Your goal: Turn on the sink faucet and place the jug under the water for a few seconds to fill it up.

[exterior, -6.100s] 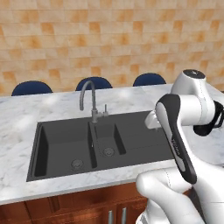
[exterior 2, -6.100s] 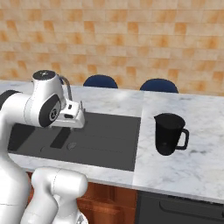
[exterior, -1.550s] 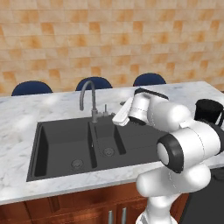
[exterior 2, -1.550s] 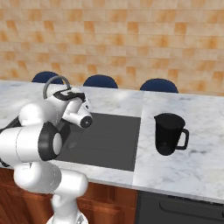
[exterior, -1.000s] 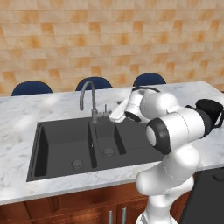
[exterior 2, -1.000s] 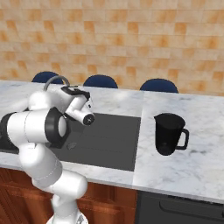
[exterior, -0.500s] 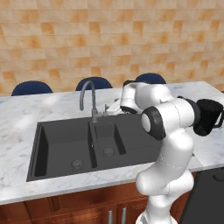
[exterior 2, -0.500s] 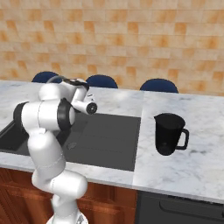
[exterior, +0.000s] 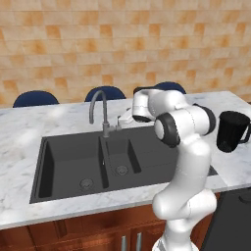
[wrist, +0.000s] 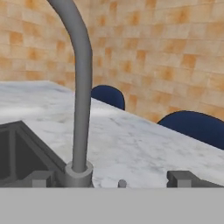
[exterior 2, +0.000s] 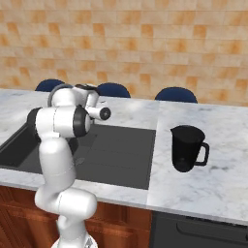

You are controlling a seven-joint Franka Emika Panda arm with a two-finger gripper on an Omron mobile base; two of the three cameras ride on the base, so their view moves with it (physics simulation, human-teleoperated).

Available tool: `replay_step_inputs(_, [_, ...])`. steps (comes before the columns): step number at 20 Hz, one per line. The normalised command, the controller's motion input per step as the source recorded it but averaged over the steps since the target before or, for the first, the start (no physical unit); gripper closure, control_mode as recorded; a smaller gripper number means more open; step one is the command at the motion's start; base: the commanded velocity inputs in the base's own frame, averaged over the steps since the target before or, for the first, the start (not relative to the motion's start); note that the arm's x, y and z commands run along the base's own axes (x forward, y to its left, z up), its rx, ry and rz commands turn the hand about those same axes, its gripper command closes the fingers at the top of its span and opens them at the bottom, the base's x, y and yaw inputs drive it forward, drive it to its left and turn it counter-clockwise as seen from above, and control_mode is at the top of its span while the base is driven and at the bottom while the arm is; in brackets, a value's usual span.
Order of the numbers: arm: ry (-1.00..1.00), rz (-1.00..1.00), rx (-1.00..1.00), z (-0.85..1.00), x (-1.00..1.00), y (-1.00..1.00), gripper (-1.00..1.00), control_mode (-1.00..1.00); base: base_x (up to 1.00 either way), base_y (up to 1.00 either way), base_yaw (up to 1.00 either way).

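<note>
The grey gooseneck sink faucet [exterior: 98, 109] stands behind the divider of the dark double sink [exterior: 68, 157]. No water runs from it. My gripper [exterior: 120, 121] hovers just right of the faucet's base, level with the small side lever [exterior: 117, 127]. In the hand view the faucet stem [wrist: 81, 109] rises left of centre, the lever's tip [wrist: 122, 183] pokes up between my fingertips [wrist: 42, 178], and my gripper [wrist: 113, 179] is open with nothing held. The black jug [exterior: 231, 131] stands upright on the counter far to the right, its handle [exterior 2: 203, 152] on the right in the right base view.
Marble counter [exterior: 29, 127] surrounds the sink; the sink's flat drainboard [exterior 2: 123, 150] lies between my arm and the jug [exterior 2: 186, 147]. Three blue chair backs [exterior: 105, 92] line the far edge below the tiled wall. A dark appliance top [exterior: 235, 220] sits at lower right.
The hand has slid a little further left and now sits close to the faucet's base and lever. The jaws stay open; the jug has not moved.
</note>
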Motion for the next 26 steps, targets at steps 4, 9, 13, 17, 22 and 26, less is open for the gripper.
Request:
replay_step_inputs(4, [0.00,0.00,0.00,-0.39,0.21,0.00,-1.00,-1.00,0.00,0.00,0.00])
replay_step_inputs(9, [0.00,0.00,0.00,-0.38,0.14,0.00,-1.00,-1.00,0.00,0.00,0.00])
replay_step_inputs(13, [0.00,0.00,0.00,-0.33,0.04,0.03,-1.00,-1.00,0.00,0.00,0.00])
replay_step_inputs(17, [0.00,0.00,0.00,-0.18,0.00,0.10,-1.00,-1.00,0.00,0.00,0.00])
replay_step_inputs(22, [0.00,0.00,0.00,-0.05,0.02,0.11,-1.00,-1.00,0.00,0.00,0.00])
replay_step_inputs(26, [0.00,-0.02,0.01,0.00,0.18,0.00,-1.00,-1.00,0.00,0.00,0.00])
